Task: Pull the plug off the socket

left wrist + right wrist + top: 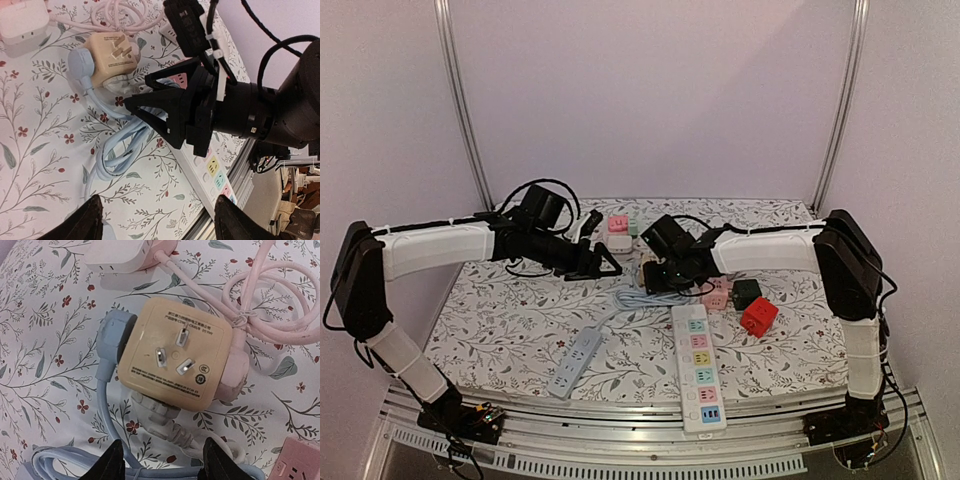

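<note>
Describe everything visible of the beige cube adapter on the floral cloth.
The beige cube adapter looks like matte plastic with rounded corners. It lies on the floral tablecloth, its three metal prongs pointing up amid small printed text. In the right wrist view a pale blue plug sits in its left side, a pink plug in its right, a white plug in its lower side.

Blue plug (112, 332) in beige cube socket (175, 355)
</note>
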Robot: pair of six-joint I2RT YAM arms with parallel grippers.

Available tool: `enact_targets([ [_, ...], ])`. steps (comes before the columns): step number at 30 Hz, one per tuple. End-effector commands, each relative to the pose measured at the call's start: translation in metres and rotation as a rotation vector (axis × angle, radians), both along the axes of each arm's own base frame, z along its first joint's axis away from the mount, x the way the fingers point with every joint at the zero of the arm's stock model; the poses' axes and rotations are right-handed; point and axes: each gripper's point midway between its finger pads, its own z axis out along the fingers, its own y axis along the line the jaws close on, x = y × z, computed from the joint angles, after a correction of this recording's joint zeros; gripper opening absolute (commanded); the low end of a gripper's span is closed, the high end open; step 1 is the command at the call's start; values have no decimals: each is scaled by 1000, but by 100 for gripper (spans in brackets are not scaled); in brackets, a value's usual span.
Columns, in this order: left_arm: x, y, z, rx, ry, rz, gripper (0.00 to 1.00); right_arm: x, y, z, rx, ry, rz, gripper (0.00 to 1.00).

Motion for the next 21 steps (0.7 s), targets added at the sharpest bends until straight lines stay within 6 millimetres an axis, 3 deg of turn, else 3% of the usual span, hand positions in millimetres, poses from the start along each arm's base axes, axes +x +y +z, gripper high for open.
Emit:
enact_targets([
  [1,4,1,15,-13,-30,8,75,2,0,-19,-111,2,71,52],
  [8,4,3,17,-12,-37,12,75,16,-6,-36,-176,2,72,45],
  [14,4,2,19,-12,-39,8,77,22,-5,-58,-220,6,81,46],
  [17,3,3,19,-12,-35,7,78,26,-5,-61,-222,-14,70,26],
  [21,4,5,24,-8,-48,12,79,33,-2,-33,-161,-79,39,4],
])
